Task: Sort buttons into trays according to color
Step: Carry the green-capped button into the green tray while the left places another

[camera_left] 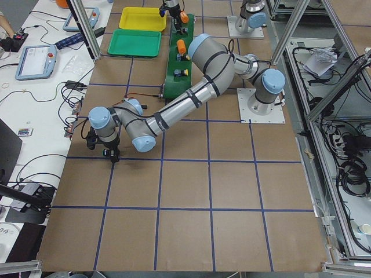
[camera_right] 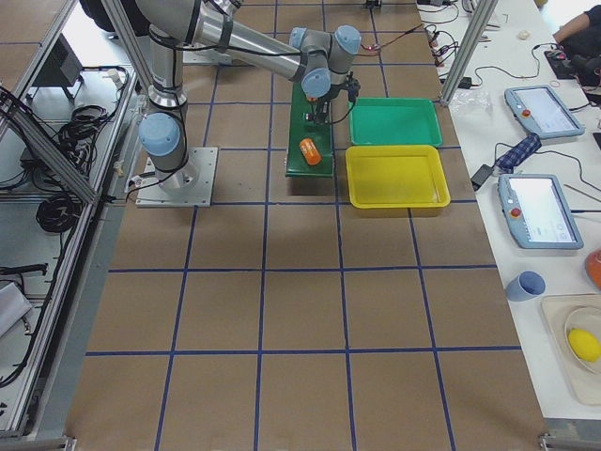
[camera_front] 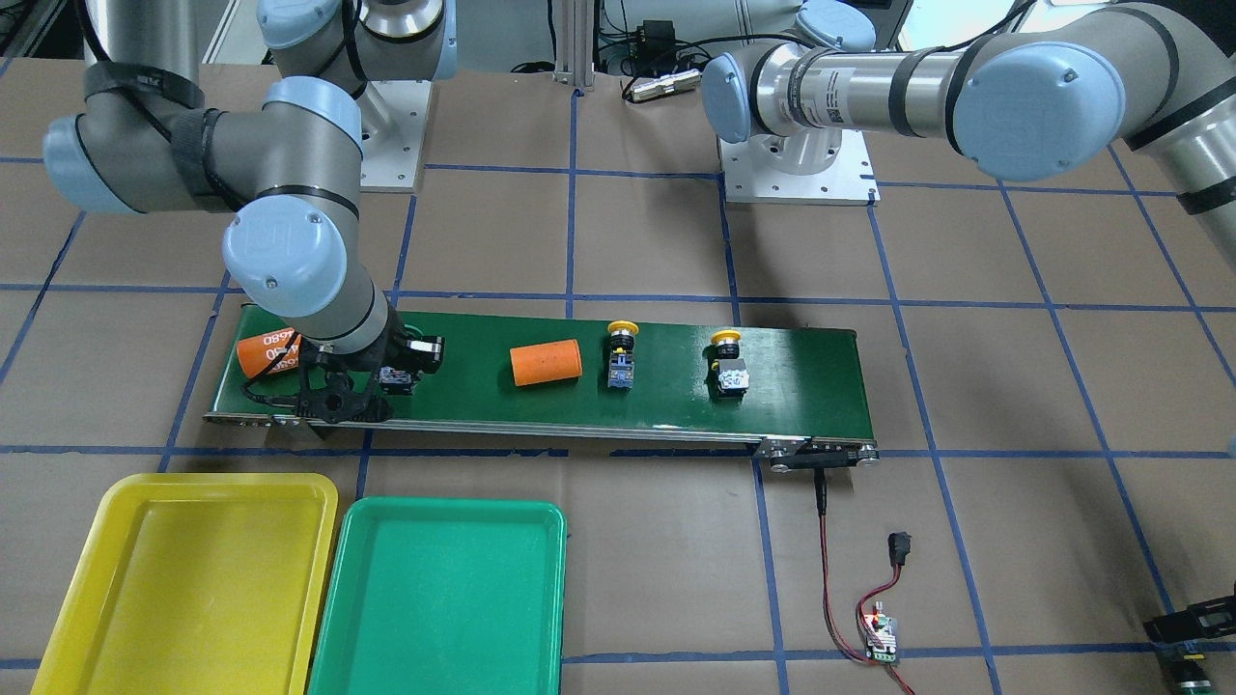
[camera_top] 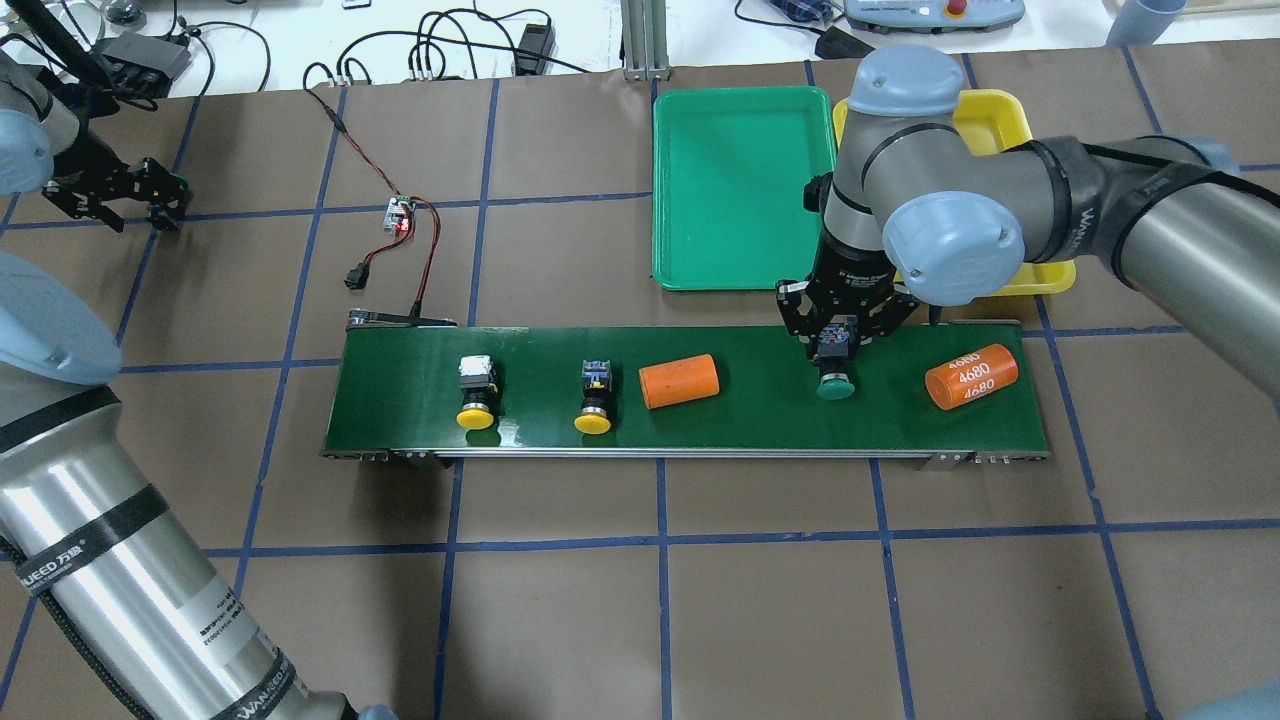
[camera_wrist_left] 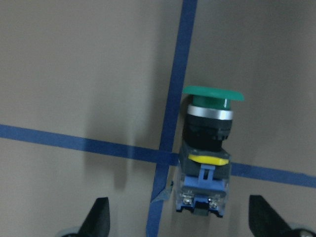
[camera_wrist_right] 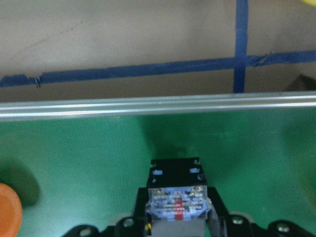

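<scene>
Green-capped black push-button (camera_top: 835, 387) clasped by right gripper (camera_top: 836, 350); lift to shallow green plastic tray (camera_top: 742, 180) judged next; left gripper (camera_wrist_left: 180, 221) spread wide over second green-capped push-button (camera_wrist_left: 207, 143)

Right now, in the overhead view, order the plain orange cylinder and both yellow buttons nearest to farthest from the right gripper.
1. plain orange cylinder, view-left of the right gripper
2. nearer yellow button, farther left
3. far yellow button, farthest left

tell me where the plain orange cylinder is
Overhead view: the cylinder lies on the belt, between a yellow button on the view's left and the green button in the right gripper.
</scene>
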`<action>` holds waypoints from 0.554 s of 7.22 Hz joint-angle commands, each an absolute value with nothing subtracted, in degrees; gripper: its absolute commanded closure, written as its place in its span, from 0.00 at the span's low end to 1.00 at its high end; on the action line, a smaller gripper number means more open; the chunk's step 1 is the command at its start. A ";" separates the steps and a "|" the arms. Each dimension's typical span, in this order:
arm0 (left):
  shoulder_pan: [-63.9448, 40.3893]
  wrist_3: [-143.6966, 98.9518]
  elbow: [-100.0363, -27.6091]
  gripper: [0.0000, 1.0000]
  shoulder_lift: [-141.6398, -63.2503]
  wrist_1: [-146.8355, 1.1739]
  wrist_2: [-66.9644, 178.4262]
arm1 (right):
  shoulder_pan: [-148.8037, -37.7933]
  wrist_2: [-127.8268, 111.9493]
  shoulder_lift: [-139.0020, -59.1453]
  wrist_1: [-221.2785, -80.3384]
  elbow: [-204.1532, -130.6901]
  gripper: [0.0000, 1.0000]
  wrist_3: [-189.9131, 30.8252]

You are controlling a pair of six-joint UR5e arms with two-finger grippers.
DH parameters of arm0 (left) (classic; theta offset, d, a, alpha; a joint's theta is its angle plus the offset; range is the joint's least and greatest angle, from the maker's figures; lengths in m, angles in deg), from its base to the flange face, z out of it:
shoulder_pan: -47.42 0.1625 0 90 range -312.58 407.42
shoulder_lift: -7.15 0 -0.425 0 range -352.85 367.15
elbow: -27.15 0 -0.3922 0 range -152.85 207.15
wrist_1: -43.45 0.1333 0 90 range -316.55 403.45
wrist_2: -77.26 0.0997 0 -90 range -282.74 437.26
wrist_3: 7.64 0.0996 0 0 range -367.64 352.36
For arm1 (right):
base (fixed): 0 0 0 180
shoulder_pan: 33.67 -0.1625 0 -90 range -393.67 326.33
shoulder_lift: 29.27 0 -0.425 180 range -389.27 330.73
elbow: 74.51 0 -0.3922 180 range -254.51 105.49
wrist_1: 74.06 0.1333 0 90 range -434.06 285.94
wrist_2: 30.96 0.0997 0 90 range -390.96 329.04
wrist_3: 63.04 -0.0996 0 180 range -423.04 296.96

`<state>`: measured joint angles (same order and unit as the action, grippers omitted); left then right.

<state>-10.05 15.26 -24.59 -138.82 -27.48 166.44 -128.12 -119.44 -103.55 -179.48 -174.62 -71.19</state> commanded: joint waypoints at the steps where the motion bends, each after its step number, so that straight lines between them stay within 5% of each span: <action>1: -10.85 14.87 -24.36 1.00 -138.93 -27.83 166.30 | -127.97 -120.34 -104.15 -179.96 -168.68 1.00 -71.22; 4: -19.07 7.10 -34.93 1.00 -124.76 -40.10 165.95 | -128.06 -120.61 -95.65 -191.15 -160.74 1.00 -71.39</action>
